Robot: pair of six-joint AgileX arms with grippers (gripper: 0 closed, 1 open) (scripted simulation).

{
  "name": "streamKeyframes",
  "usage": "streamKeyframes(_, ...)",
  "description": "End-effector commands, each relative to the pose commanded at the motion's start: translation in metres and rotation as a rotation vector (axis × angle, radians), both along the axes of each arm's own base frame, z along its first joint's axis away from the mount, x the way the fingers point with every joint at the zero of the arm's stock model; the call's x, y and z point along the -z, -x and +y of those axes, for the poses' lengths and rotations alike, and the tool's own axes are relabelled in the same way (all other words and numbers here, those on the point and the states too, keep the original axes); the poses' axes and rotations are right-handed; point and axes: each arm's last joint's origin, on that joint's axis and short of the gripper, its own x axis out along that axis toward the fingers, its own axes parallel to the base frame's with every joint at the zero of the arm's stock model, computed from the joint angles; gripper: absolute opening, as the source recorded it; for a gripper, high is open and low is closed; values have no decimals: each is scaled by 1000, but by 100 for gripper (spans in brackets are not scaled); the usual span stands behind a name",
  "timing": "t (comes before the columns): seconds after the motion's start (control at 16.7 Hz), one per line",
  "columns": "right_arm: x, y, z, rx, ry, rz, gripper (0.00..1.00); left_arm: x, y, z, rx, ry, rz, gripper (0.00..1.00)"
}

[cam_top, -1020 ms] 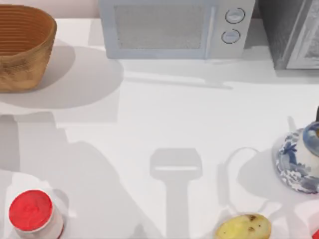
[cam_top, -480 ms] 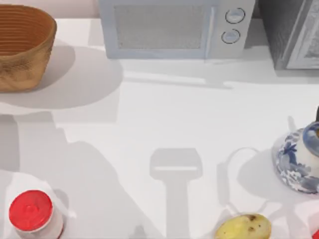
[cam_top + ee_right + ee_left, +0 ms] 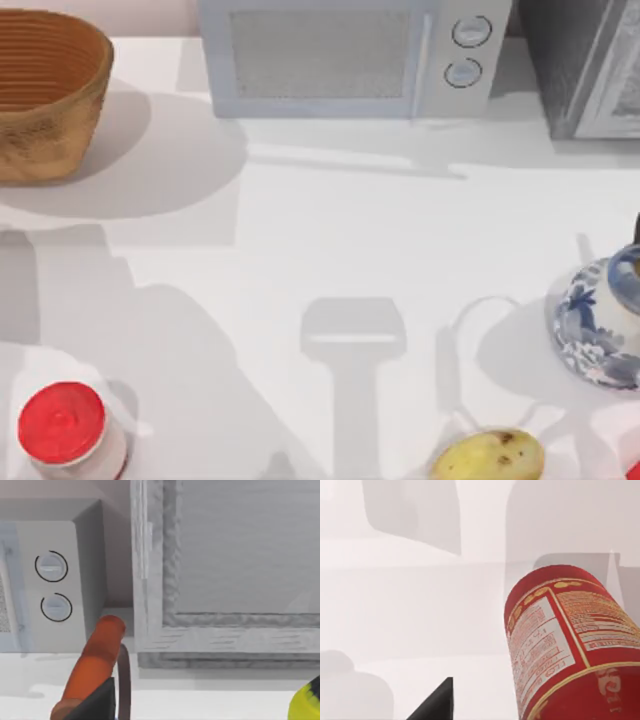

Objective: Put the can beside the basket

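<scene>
The basket (image 3: 45, 95), large, round and woven tan-brown wicker, stands at the table's far left corner. A thin red sliver (image 3: 633, 470) shows at the top view's bottom right edge; too little of it shows to tell whether it is the can. In the left wrist view one dark fingertip (image 3: 435, 702) of my left gripper pokes in close to a red can with a white printed label (image 3: 570, 650). In the right wrist view a dark fingertip (image 3: 95, 702) of my right gripper lies in front of an orange-red handle (image 3: 92, 667).
A white jar with a red lid (image 3: 65, 428) stands at the front left. A potato (image 3: 488, 456) lies at the front. A blue-and-white kettle (image 3: 605, 320) stands at the right. A microwave (image 3: 350, 55) and a grey box (image 3: 590, 60) line the back.
</scene>
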Motion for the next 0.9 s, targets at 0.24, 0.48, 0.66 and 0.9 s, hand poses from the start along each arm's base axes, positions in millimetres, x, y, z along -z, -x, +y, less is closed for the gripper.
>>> streamKeyframes(0.24, 0, 0, 0, 0, 0, 0, 100, 0, 0, 0, 0, 0, 0, 100)
streamKeyframes(0.48, 0, 0, 0, 0, 0, 0, 100, -5, -1, 0, 2, -3, -4, 100)
streamKeyframes(0.66, 0, 0, 0, 0, 0, 0, 100, -21, -1, 1, -1, 2, 8, 100)
streamKeyframes(0.9, 0, 0, 0, 0, 0, 0, 100, -40, 0, 0, 1, 0, 0, 100)
